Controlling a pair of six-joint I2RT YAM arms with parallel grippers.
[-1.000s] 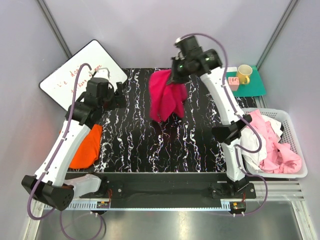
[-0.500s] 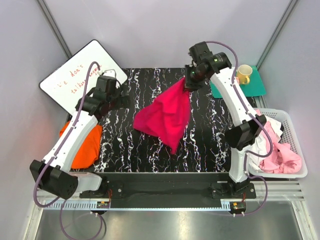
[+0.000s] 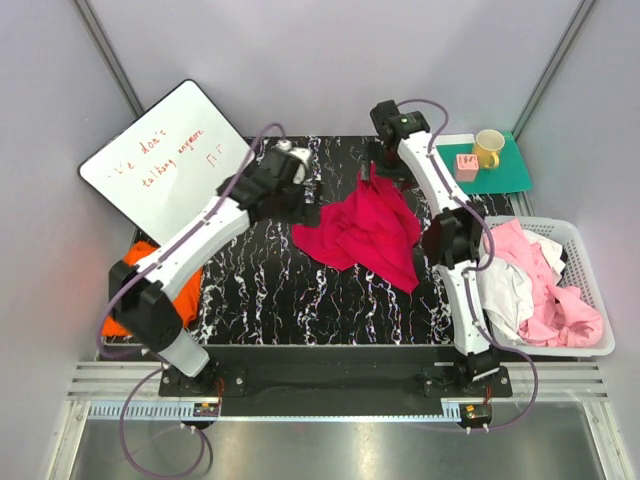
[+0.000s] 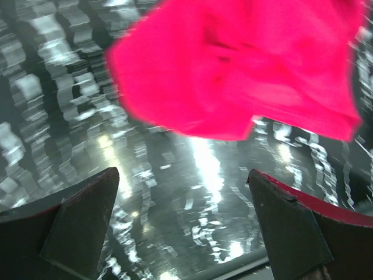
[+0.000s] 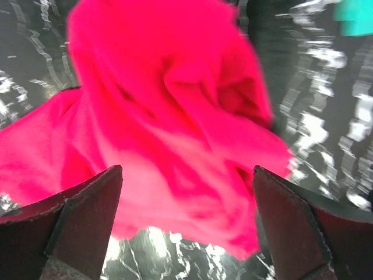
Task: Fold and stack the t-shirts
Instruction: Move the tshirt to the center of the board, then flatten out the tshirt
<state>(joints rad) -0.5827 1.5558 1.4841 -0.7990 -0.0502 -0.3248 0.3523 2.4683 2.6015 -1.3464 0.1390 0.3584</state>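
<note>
Noting the magenta-red t-shirt (image 3: 362,225) in a crumpled heap mid-table, a little toward 1 o'clock, with layers doubled over and one corner trailing toward 5 o'clock beside the right arm's elbow. The right gripper (image 5: 187,172) hangs over the heap's 12 o'clock edge, fingers spread wide with nothing pinched; the cloth lies below them. The left gripper (image 4: 182,175) sits just off the heap's 9 o'clock edge, jaws equally wide and empty, over the bare marbled table (image 3: 260,290). Main risk: the heap is bunched, so a pinch from either side likely catches several layers and lifts a clump instead of a single edge. Hem, sleeve and collar cannot be told apart in the folds, and both wrist views are blurred. Mismatched grab points would twist the shirt rather than spread it. Second risk: the trailing corner lies close to the right arm and could snag and drag if that arm swings. Third: the left arm reaches across the orange t-shirt (image 3: 190,285) at the 8 o'clock edge, and a low sweep could pull it off the table. Fourth: the yellow mug (image 3: 488,148) stands at 2 o'clock near the right wrist, so a wide backswing could tip it. The pink (image 3: 570,310) and white (image 3: 505,285) t-shirts wait loose in the basket (image 3: 550,353) at 4 o'clock.
</note>
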